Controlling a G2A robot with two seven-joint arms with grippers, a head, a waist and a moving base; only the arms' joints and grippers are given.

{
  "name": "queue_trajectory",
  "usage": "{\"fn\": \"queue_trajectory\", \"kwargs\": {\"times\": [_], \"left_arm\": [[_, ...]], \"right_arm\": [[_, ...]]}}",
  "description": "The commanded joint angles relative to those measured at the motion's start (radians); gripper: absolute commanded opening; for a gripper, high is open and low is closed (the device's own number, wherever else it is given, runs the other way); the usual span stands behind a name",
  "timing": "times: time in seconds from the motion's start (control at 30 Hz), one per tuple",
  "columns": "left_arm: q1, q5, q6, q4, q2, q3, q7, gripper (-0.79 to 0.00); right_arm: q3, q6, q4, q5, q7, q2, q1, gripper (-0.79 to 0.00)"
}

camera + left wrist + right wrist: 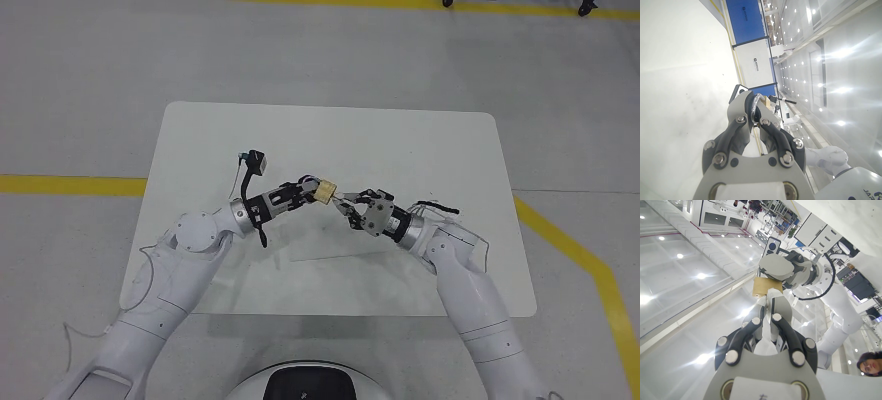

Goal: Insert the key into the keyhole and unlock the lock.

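The right gripper (768, 298) is closed tight on the key (766, 304); of the key I see just a thin metal edge between the two pads, pointing up to the middle of the frame. Just above it is the brass lock (767, 287), its lower face towards the key. I cannot tell if the tip is already inside the keyhole or only touching the face beside it.

The left gripper (753, 111) is also closed, pinching the steel shackle (755, 100) a little below the frame's centre, so the lock hangs in the air over the table (420, 140).

In my judgement the step is the turning of the key, with short re-grips of the right gripper. To do it well, the key should turn about the axis of the keyhole, slowly, with the blade flat to the slot. The lock is held by the shackle alone, so it may swing if pushed off-centre. I would turn only while the blade is fully in.

The right wrist view gives the lower face of the lock and the line of the key to it. The left wrist view gives instead the hold on the shackle. The top view shows both grippers meeting at the centre of the frame.
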Motion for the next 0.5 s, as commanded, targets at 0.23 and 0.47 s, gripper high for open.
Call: {"fn": "queue_trajectory", "kwargs": {"times": [0.23, 0.47], "left_arm": [[0.013, 0.021, -0.015, -0.014, 0.004, -0.008, 0.017, -0.785], [0.013, 0.028, -0.009, -0.017, 0.005, -0.008, 0.016, -0.785]], "right_arm": [[0.016, 0.039, 0.016, 0.046, 0.024, 0.005, 0.005, -0.785], [0.031, 0.04, 0.006, 0.062, 0.029, 0.01, -0.005, -0.754]]}}
